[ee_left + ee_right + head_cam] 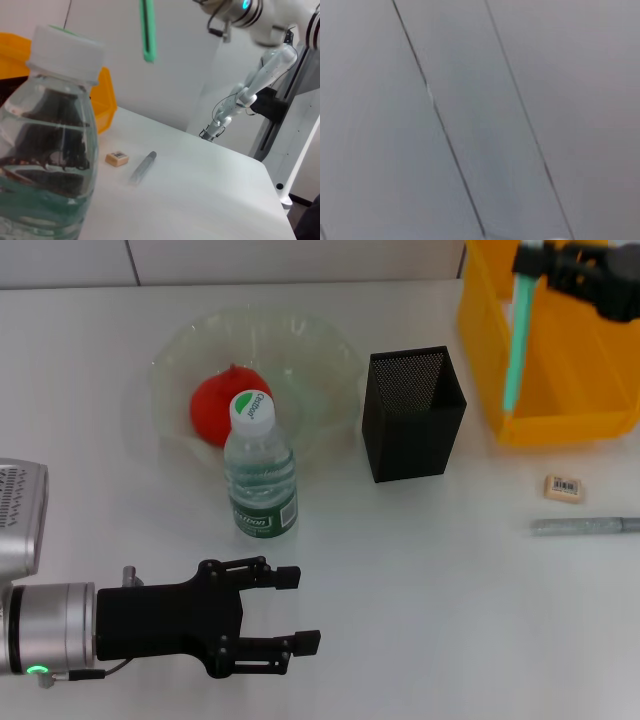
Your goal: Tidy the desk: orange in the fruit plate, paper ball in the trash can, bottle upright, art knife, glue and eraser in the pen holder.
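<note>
Right tool (528, 260) holds glue (517, 340) above trash can (560, 425); left tool (300, 608) spread.

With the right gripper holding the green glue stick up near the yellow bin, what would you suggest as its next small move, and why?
Probably carry the glue leftward until it hangs over the pen holder, then lower it. The right gripper holds it nearly upright in front of the trash can, where it does not belong, and the holder's open top lies just to the robot's left. The left gripper sits open, low near the bottle.
</note>
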`<action>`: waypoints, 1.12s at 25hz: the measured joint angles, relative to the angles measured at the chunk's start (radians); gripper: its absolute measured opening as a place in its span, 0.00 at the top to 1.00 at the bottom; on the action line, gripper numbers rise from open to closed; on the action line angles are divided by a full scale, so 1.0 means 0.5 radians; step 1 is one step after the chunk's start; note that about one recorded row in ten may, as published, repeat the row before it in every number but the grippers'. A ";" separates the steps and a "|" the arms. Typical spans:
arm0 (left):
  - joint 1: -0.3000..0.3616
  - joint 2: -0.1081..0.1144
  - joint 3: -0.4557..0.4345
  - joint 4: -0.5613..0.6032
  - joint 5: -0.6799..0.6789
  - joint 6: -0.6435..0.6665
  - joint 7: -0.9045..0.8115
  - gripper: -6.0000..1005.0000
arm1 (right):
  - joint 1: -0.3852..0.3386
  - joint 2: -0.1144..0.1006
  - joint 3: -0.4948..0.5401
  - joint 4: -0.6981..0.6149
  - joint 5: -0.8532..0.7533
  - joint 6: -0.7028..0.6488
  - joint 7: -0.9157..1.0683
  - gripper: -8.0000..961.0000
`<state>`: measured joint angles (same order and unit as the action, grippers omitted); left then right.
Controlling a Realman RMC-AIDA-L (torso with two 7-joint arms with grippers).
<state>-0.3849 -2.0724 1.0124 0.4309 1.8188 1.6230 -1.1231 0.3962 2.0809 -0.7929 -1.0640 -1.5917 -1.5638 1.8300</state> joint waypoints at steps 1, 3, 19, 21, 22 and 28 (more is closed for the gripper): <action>0.000 0.000 0.000 -0.002 -0.005 0.000 0.004 0.21 | 0.026 -0.001 0.050 0.182 0.104 -0.001 -0.175 0.73; 0.000 0.000 0.000 -0.002 -0.007 0.000 0.005 0.21 | 0.087 -0.008 0.124 0.510 0.251 -0.003 -0.533 0.72; -0.002 -0.003 -0.010 -0.003 -0.015 -0.003 0.010 0.21 | 0.310 -0.008 0.174 1.275 0.475 0.142 -1.258 0.66; -0.002 -0.003 -0.007 -0.003 -0.015 -0.003 0.010 0.21 | 0.309 -0.010 0.174 1.270 0.475 0.137 -1.243 0.65; -0.003 -0.003 -0.004 -0.003 -0.015 -0.003 0.010 0.21 | 0.306 -0.012 0.174 1.258 0.470 0.131 -1.223 0.65; -0.003 -0.003 -0.001 -0.003 -0.015 0.002 0.010 0.21 | 0.232 -0.045 0.086 0.759 0.179 -0.009 -0.697 0.49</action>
<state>-0.3866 -2.0740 1.0117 0.4295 1.8116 1.6242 -1.1182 0.5121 2.0584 -0.7498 -0.6846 -1.5023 -1.5682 1.4814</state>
